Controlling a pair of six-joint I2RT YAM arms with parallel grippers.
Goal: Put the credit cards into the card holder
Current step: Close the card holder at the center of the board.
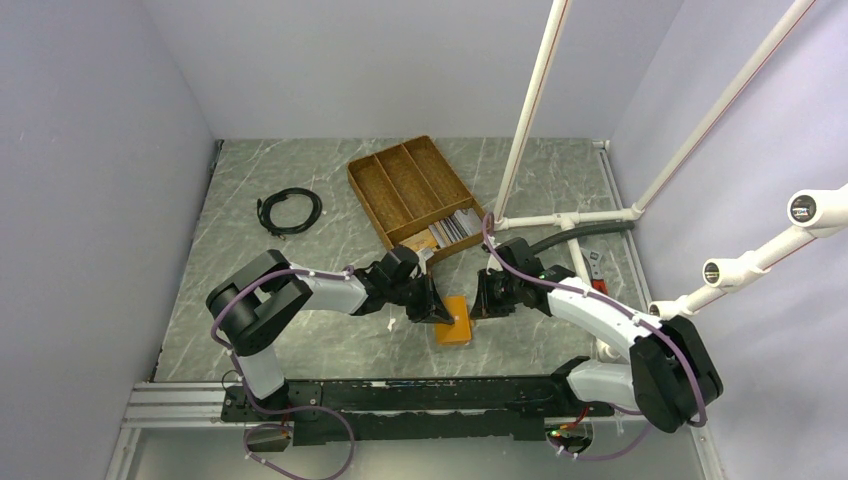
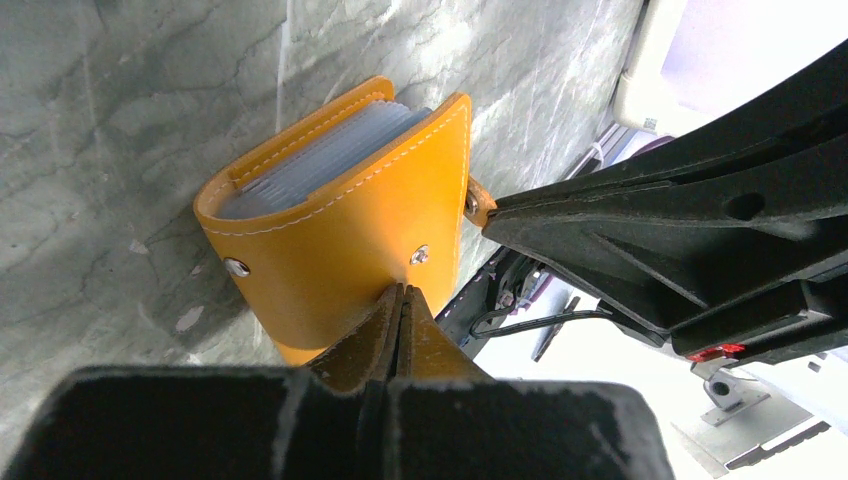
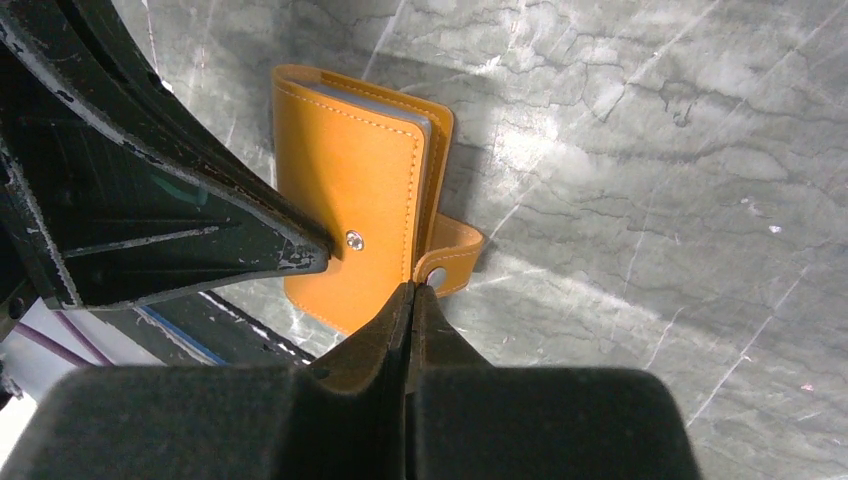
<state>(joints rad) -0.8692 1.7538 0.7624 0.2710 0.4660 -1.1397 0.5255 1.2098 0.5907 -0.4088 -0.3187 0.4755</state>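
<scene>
A robotics lab test cell: plain pale walls (image 1: 100,150) box in a marble-patterned table (image 1: 250,340), white pipes (image 1: 535,100) form a frame, and a metal rail (image 1: 170,405) carries a left arm (image 1: 320,290) and right arm (image 1: 600,315)

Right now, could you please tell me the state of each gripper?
Left gripper: jaws closed, apparently pressing on the front cover of the card holder.
Right gripper: jaws closed on the holder's snap tab.

credit cards (image 1: 455,226): too small to count; card holder (image 2: 340,240): bottom hidden
</scene>
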